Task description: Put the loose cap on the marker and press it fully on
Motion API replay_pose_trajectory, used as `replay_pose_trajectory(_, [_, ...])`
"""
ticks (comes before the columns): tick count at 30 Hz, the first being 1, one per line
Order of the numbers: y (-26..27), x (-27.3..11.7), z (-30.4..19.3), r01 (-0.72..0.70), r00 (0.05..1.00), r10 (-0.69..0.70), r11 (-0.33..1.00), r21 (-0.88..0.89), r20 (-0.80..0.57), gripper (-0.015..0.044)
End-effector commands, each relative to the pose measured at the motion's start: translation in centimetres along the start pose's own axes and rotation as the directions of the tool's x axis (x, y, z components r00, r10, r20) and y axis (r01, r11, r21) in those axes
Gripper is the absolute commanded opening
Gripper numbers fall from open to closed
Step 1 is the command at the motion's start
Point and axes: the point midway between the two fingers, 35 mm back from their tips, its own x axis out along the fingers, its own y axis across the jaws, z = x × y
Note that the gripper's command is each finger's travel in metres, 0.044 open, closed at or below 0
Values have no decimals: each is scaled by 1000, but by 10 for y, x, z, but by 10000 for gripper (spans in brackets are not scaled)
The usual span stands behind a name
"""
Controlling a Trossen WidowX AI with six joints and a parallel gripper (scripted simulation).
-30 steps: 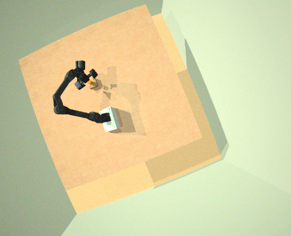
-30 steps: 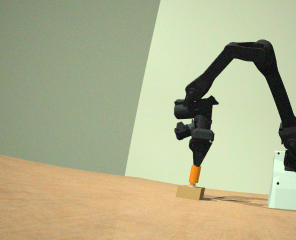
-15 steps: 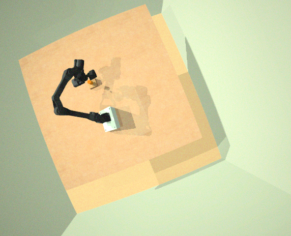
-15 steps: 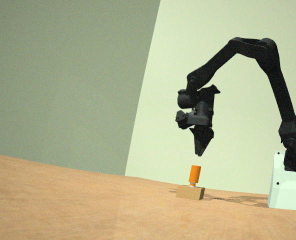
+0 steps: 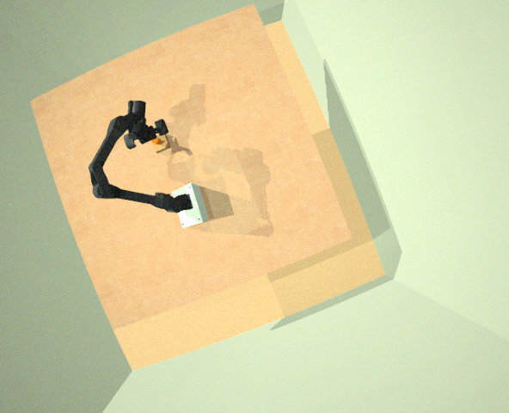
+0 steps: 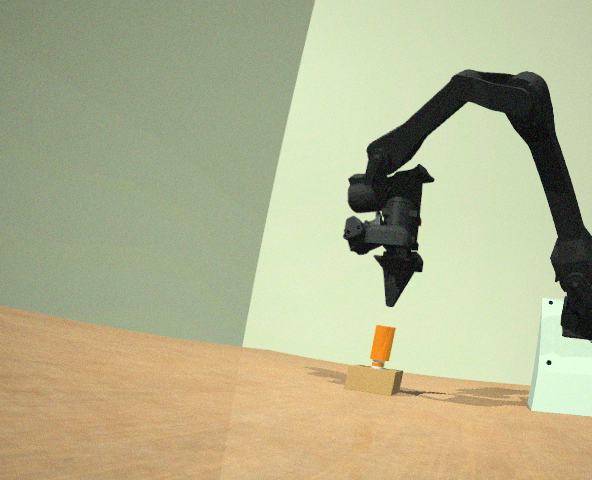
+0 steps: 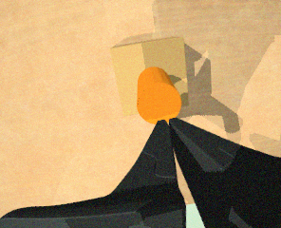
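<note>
A: What's nearest on the table?
B: The holder block [image 6: 373,379]; the orange cap [image 6: 382,344] sits upright on the marker [image 6: 377,365] in it.
A: And the gripper [image 6: 392,303]?
B: Just above the cap, apart, jaws closed on nothing.

An orange cap [image 6: 382,343] is sitting upright on the marker [image 6: 377,365], whose white band is showing just above the tan holder block [image 6: 373,379], toward the worktop's far-left corner.

A jointed black robot arm [image 5: 107,155] bends from its white base block [image 5: 193,212] across the tan wooden table [image 5: 156,267] to an orange cap [image 5: 156,140].
</note>
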Motion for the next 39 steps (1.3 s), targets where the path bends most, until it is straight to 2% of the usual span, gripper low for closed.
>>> replay_pose_trajectory(1, [0,0,0,3,1000,-3,1000,1,0,0])
replay_pose_trajectory(33, [0,40,0,2,1000,-2,1000,1,0,0])
replay_pose_trajectory(39, [-3,35,2,10,1000,-10,1000,1,11,0])
